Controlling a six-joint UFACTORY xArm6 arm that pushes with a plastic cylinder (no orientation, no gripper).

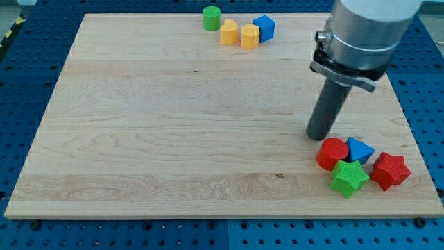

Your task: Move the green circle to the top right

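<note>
The green circle [211,18] is a short green cylinder at the top edge of the wooden board [173,125], a little left of the view's middle. My tip [320,136] rests on the board at the lower right, far from the green circle and just above-left of the red circle [332,153]. The rod rises into the grey arm body at the view's top right.
Right of the green circle sit a yellow heart [229,32], a yellow hexagon block [250,36] and a blue cube [264,27]. At the lower right cluster a blue triangle [359,150], a green star [348,178] and a red star [390,171].
</note>
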